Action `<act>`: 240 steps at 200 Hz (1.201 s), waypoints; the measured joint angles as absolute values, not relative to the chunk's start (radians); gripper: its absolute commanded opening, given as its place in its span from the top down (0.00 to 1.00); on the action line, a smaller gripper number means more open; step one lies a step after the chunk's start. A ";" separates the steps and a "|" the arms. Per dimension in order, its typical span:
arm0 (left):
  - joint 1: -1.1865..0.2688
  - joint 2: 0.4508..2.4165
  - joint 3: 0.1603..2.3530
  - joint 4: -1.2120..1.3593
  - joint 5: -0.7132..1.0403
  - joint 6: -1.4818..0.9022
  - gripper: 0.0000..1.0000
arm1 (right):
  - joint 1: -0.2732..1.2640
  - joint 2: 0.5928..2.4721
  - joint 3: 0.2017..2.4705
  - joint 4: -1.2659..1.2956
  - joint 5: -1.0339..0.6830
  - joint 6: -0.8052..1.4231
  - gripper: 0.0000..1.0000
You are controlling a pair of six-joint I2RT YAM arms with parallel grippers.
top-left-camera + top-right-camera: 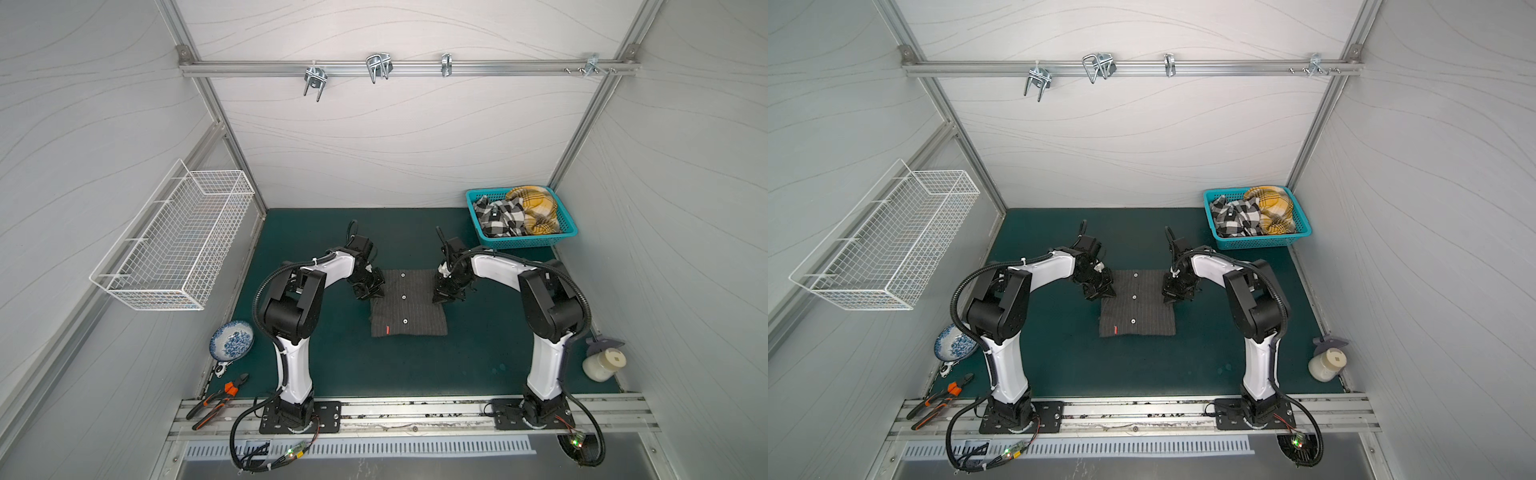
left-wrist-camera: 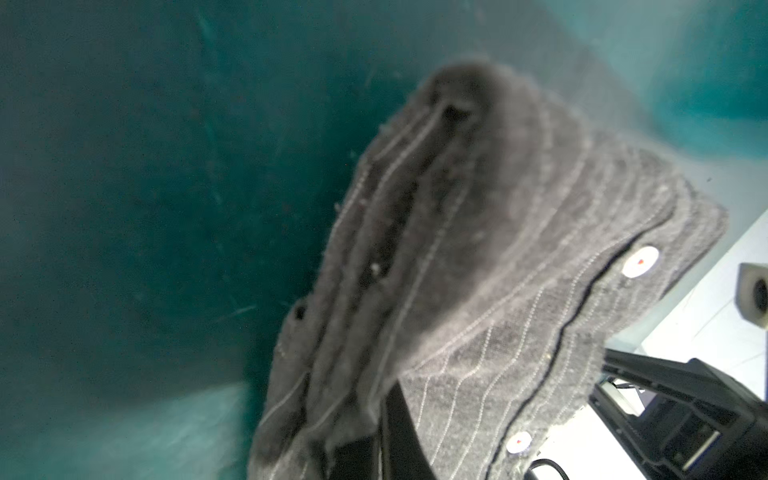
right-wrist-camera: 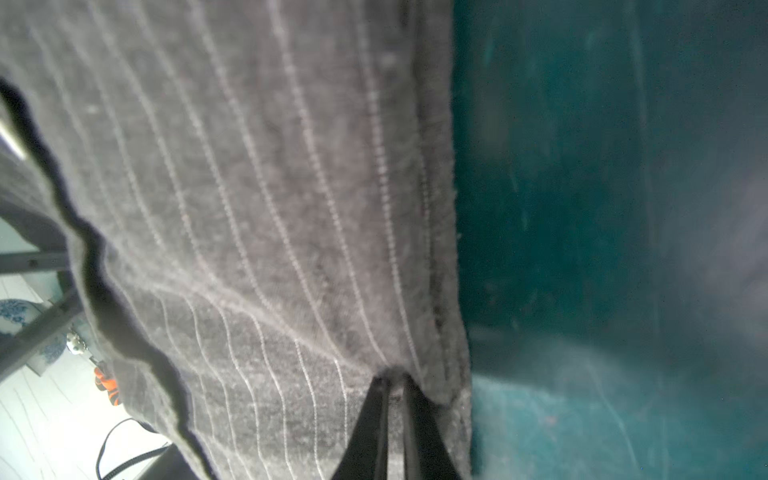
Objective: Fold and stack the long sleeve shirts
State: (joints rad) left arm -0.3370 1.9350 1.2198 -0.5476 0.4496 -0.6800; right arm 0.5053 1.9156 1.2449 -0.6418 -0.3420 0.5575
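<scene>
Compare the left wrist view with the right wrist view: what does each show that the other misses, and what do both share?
Left wrist only: pale buttons and stacked fold layers of the charcoal pinstriped shirt. Right wrist only: the blue-and-white bowl and orange pliers. Both: that shirt on the green mat, pinched by the view's own closed gripper: left gripper, right gripper.

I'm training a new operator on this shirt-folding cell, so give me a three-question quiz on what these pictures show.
1. How many shirts lie in the basket?
2. True or false: the left tool and the right tool are each shut on the pinstriped shirt.
3. The bowl lies on: A the left arm's side; B the right arm's side; C the basket's rim.
Key: 1 two, black-and-white plaid and yellow plaid; 2 true; 3 A.
</scene>
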 measured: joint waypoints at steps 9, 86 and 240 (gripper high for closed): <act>-0.347 1.908 1.185 -0.540 0.448 -0.681 0.91 | 0.510 1.885 1.210 -0.643 -0.342 0.559 0.87; -0.410 1.791 1.209 -0.614 0.414 -0.710 0.91 | 0.518 1.722 1.224 -0.765 -0.286 0.547 0.81; -0.340 2.133 1.505 -0.627 0.421 -0.671 0.90 | 0.442 2.125 1.550 -0.723 -0.339 0.525 0.87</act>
State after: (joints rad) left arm -0.3405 2.1330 1.5055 -0.6266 0.4213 -0.6712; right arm 0.4423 2.1250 1.5501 -0.7235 -0.3389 0.5251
